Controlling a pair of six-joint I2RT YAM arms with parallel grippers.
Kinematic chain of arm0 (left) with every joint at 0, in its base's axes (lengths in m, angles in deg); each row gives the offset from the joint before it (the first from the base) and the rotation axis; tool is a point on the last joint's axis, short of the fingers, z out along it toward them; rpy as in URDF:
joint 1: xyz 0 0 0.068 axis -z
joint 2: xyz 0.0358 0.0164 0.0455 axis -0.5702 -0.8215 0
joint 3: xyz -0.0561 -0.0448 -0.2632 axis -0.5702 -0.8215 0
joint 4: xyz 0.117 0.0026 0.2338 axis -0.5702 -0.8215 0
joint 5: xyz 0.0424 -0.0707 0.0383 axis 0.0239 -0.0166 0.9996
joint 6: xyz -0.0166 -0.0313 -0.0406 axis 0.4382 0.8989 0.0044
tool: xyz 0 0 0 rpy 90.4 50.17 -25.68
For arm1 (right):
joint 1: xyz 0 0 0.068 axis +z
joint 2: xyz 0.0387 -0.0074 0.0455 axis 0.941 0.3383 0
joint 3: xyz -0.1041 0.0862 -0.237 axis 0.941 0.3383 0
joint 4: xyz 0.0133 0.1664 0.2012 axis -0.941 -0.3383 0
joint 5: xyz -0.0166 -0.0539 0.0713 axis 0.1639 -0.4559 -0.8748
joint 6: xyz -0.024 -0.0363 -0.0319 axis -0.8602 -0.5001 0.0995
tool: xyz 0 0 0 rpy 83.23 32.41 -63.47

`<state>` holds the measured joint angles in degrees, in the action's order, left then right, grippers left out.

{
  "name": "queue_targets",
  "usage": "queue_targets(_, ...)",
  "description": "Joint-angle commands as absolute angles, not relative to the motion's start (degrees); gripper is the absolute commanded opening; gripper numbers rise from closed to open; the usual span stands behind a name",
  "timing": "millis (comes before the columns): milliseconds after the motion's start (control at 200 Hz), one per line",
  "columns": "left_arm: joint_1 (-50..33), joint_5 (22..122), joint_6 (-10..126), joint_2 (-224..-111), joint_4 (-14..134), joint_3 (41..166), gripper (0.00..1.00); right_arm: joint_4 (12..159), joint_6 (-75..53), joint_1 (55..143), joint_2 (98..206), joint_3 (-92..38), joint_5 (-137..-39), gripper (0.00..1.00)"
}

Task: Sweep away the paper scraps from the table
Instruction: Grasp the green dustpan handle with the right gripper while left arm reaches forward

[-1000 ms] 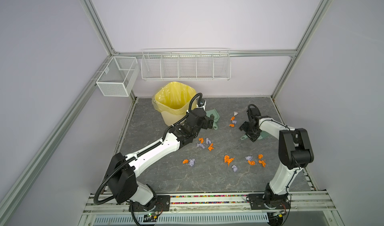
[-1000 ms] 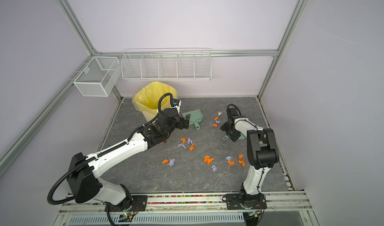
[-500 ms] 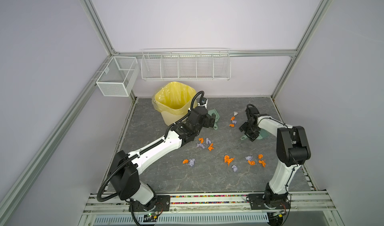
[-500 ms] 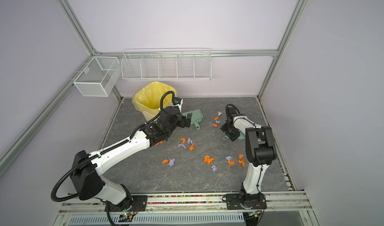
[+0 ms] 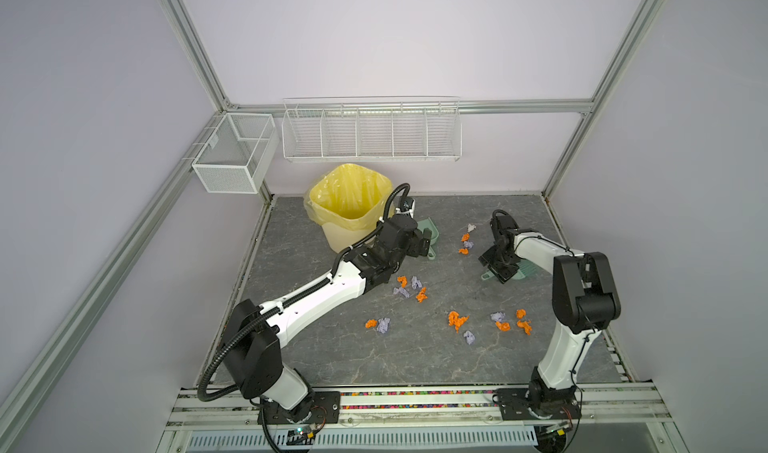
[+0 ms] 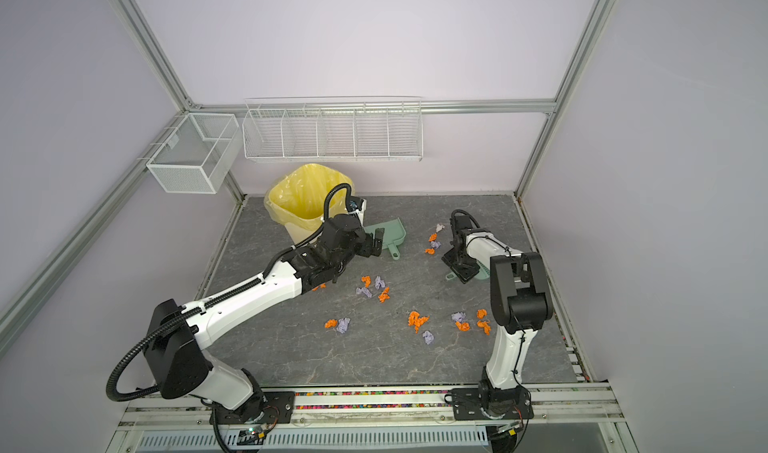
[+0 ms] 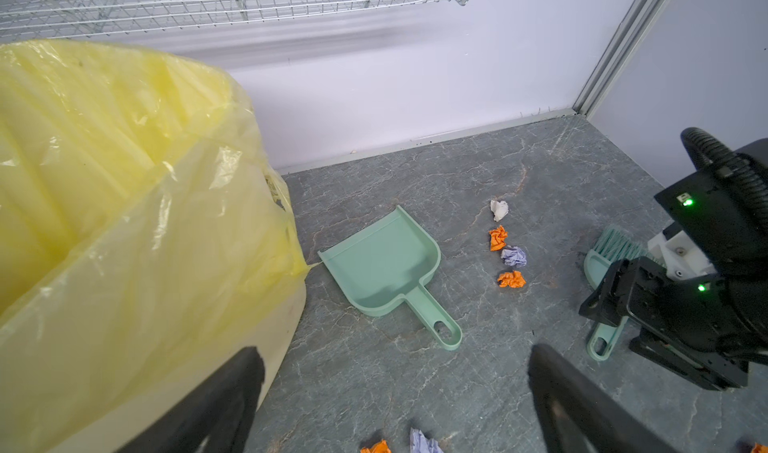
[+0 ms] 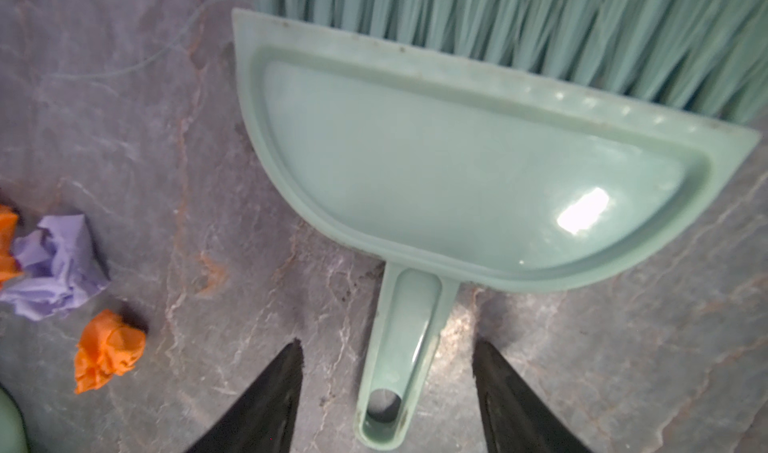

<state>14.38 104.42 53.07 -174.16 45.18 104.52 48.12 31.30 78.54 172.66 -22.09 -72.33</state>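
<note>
Orange and lavender paper scraps [image 5: 409, 289] lie in several small clusters across the dark grey table [image 5: 332, 359], seen in both top views [image 6: 415, 320]. More scraps [image 7: 513, 257] sit between a mint-green dustpan [image 7: 386, 264] and a matching brush [image 8: 457, 172]. My left gripper [image 7: 395, 367] hovers open just short of the dustpan handle, with nothing between its fingers. My right gripper [image 8: 386, 347] is low over the table and open. The brush handle [image 8: 399, 347] lies between its fingers [image 8: 286, 372] with a gap on each side.
A bin lined with a yellow bag [image 5: 353, 205] stands at the back left, close beside my left arm. Two white wire baskets [image 5: 232, 155] [image 5: 370, 130] hang on the frame above the table's back edge. Aluminium framing borders the table.
My left gripper has edged a little further toward the dustpan. My right gripper has settled slightly lower around the brush handle. The scraps have not moved.
</note>
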Motion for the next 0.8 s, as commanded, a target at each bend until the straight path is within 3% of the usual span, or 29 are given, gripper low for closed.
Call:
queue_targets(0, 14.6, 105.2, 54.3, -173.3, 46.0, 104.5, 0.99, 48.4, 33.0, 78.8, 176.7, -21.5, -75.2, 0.72)
queue_targets(125, 14.5, 103.7, 55.1, -173.4, 46.1, 103.8, 0.99, 49.1, 34.3, 78.9, 177.3, -20.9, -75.7, 0.7)
queue_targets(210, 14.5, 103.0, 55.6, -173.3, 45.6, 103.7, 0.99, 49.2, 34.5, 79.2, 177.2, -20.8, -75.4, 0.61)
queue_targets(460, 14.5, 102.6, 56.5, -172.3, 46.5, 102.4, 0.99, 47.8, 33.8, 79.5, 178.6, -22.3, -76.0, 0.46)
queue_targets(595, 14.5, 102.4, 57.1, -172.1, 46.7, 101.9, 0.99, 45.2, 32.8, 79.7, 180.2, -24.6, -76.4, 0.52)
queue_targets(795, 14.5, 101.7, 57.7, -171.6, 48.0, 100.4, 0.99, 43.3, 33.0, 80.7, 180.6, -24.5, -76.2, 0.53)
